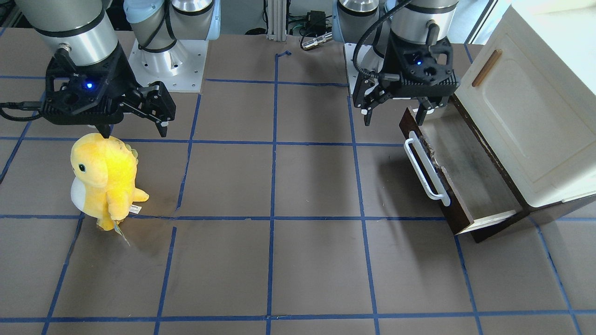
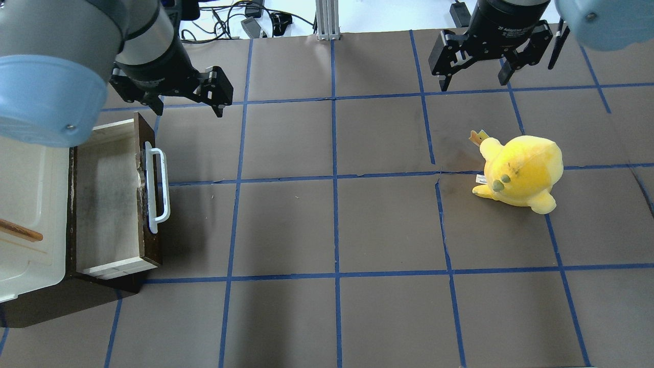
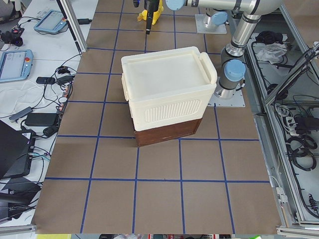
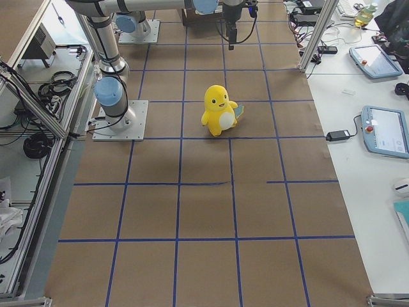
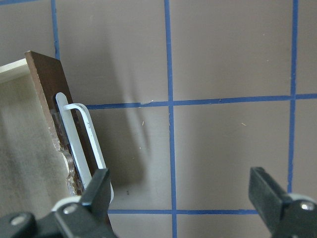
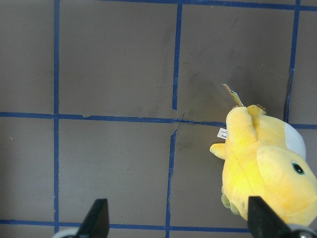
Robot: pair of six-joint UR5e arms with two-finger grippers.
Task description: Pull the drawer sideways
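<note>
The dark brown drawer (image 1: 470, 167) stands pulled out of the cream cabinet (image 1: 535, 121), with its greyish floor (image 2: 104, 204) showing. Its long white bar handle (image 1: 426, 168) runs along the front and also shows in the overhead view (image 2: 158, 186) and the left wrist view (image 5: 84, 144). My left gripper (image 1: 393, 118) is open and empty. It hovers high above the mat, to the side of the drawer front, also seen from overhead (image 2: 189, 110). My right gripper (image 1: 134, 131) is open and empty, far from the drawer.
A yellow plush toy (image 1: 104, 179) stands on the brown mat below my right gripper's side, also in the overhead view (image 2: 521, 171) and right wrist view (image 6: 267, 168). The cabinet door carries a small brown wooden handle (image 1: 486, 68). Blue tape lines grid the mat.
</note>
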